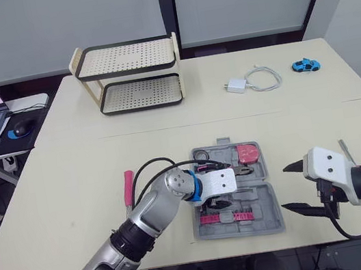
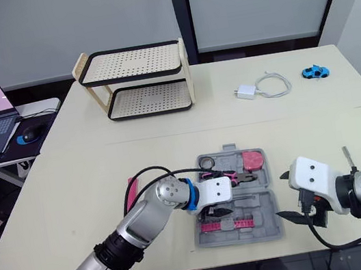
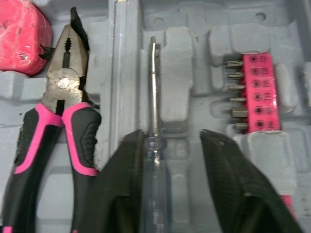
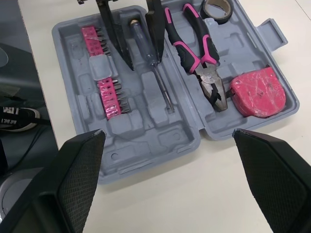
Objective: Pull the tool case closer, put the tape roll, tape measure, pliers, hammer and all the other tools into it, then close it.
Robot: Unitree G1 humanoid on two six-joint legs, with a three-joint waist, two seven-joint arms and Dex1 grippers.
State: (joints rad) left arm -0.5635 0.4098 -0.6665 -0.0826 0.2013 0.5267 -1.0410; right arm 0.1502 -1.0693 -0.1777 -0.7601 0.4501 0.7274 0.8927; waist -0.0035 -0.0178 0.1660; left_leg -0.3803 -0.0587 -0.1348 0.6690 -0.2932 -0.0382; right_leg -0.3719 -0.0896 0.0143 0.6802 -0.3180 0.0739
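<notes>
Case [image 1: 269,216], open at the surface's near edge, has the screwdriver [image 3: 154,97] in its slot between the left hand's [image 3: 172,141] parted fingers [image 3: 121,184]; best lift straight up, then fetch the pink tool [image 1: 128,185] at its nine o'clock.

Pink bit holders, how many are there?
2 pink bit holders: one beside the left gripper, the other next to it, both in the tool case. None look hidden.

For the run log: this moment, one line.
left gripper open astride screwdriver in tool case | right gripper open | pliers stowed
</notes>
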